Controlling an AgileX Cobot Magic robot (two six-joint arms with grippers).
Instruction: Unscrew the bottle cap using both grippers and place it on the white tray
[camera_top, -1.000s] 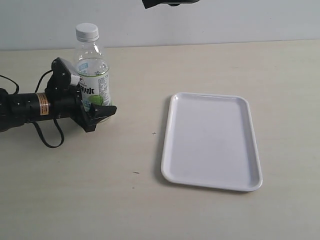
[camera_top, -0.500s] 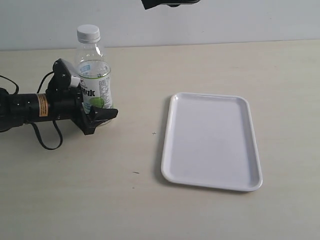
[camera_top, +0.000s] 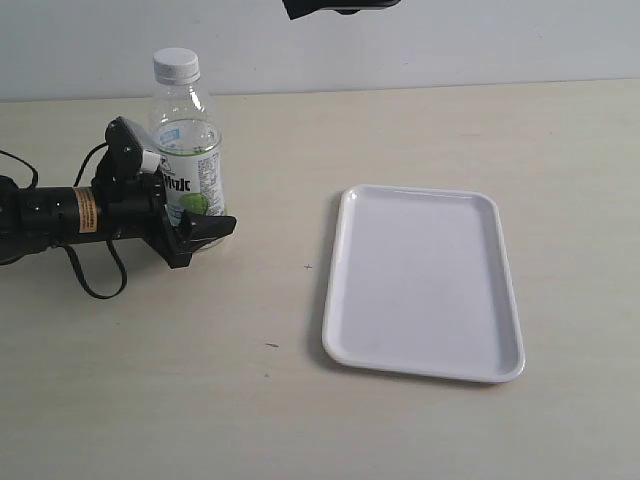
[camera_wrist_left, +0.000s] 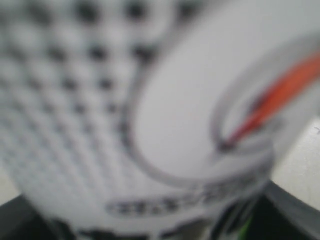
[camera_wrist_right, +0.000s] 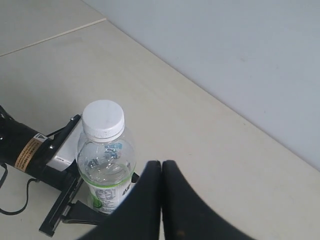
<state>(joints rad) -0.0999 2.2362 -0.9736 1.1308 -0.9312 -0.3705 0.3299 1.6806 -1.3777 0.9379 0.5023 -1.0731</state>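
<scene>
The bottle (camera_top: 188, 160) stands upright at the table's far left, its white bottle cap (camera_top: 176, 65) screwed on top. My left gripper (camera_top: 198, 210) lies low on the table and is shut on the bottle's lower, labelled part, one black finger (camera_top: 207, 227) showing in front. The left wrist view is filled by the blurred label of the bottle (camera_wrist_left: 150, 125). My right gripper (camera_wrist_right: 161, 164) is shut and empty, high in the air beside and above the bottle cap (camera_wrist_right: 103, 118); the exterior view shows only its edge (camera_top: 340, 5). The white tray (camera_top: 420, 280) lies empty on the right.
The left arm (camera_top: 60, 212), with an orange label band and looping black cables (camera_top: 95, 280), stretches along the table's left edge. A pale wall (camera_top: 450, 40) rises behind the table. Bare tabletop (camera_top: 270, 300) separates the bottle from the tray.
A second ago the bottle and left gripper shifted very slightly to the right; over the last half second nothing has moved.
</scene>
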